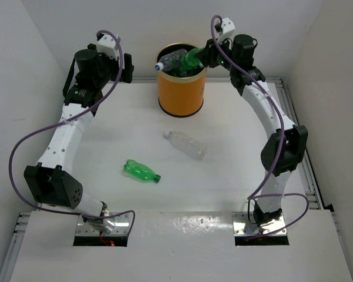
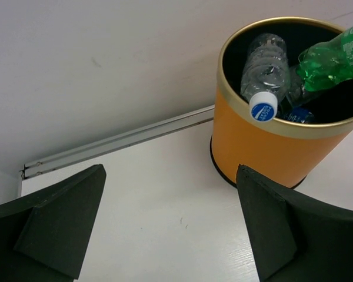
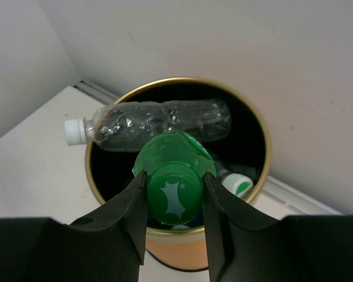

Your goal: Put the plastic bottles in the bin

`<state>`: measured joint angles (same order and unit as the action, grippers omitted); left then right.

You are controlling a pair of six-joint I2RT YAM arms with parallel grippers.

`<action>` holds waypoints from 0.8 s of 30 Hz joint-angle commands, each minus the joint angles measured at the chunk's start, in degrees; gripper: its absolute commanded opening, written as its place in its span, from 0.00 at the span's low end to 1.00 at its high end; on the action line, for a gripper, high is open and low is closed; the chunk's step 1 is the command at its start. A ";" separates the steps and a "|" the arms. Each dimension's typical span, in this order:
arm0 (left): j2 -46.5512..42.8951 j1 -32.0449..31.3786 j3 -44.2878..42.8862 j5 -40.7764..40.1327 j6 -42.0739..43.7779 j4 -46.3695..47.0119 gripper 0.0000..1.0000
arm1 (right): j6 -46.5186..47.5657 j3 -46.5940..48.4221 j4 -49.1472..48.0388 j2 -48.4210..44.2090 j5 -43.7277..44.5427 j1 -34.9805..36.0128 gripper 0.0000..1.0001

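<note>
Beneath the bin: white table.
Left of bin: left gripper, jaws wide apart, empty.
Above bin: right gripper, clamped on held green bottle at its cap end.
Across bin's rim: perched clear bottle, cap overhanging. Risk: the green bottle, once released, could knock it out, though unlikely.
Before bin, on table: loose clear bottle, loose green bottle.

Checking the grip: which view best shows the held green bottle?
Right wrist: the right gripper clamps the green bottle by its cap over the bin. Top external shows it small; left wrist, only its body.
</note>
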<state>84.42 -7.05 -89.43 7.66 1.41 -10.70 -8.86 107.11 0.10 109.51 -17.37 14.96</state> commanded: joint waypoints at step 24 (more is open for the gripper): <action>-0.49 0.11 4.35 5.59 4.30 -0.10 1.00 | 2.98 14.35 16.96 12.48 -7.60 0.07 0.78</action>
<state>84.42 -6.15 -85.19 9.10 3.27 -10.85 -7.03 120.60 16.80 119.87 -28.67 14.63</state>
